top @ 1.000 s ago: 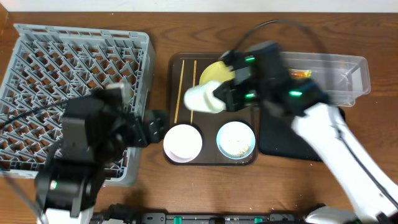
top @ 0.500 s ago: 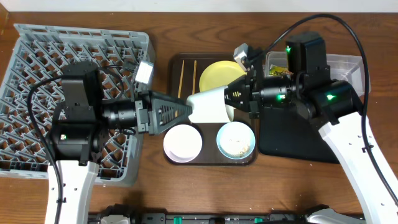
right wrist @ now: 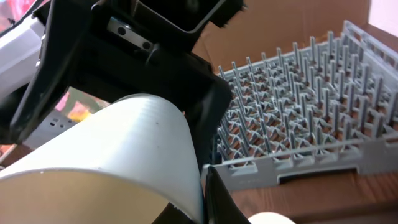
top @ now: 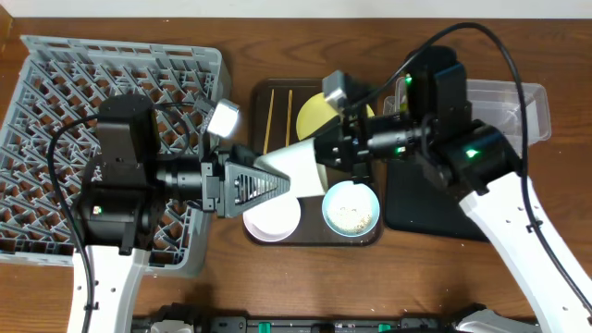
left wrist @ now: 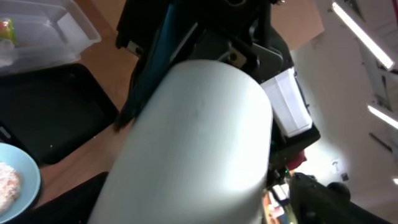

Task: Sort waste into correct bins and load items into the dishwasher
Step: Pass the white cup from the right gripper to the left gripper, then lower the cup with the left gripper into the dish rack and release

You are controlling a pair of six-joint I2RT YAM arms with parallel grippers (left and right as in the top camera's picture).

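Overhead, the white cup [top: 301, 165], pinched at its rim by the right gripper [top: 325, 159] above the brown tray [top: 278, 111], lies between the wide-spread jaws of the left gripper [top: 273, 180]: a hand-over toward the dish rack [top: 65, 92], I judge, needing the left to close first.

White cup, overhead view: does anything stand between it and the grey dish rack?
No loose object does. Only the left tool, at the base of the white cup, and its arm over the dish rack lie between them; the right tool pinches the rim.
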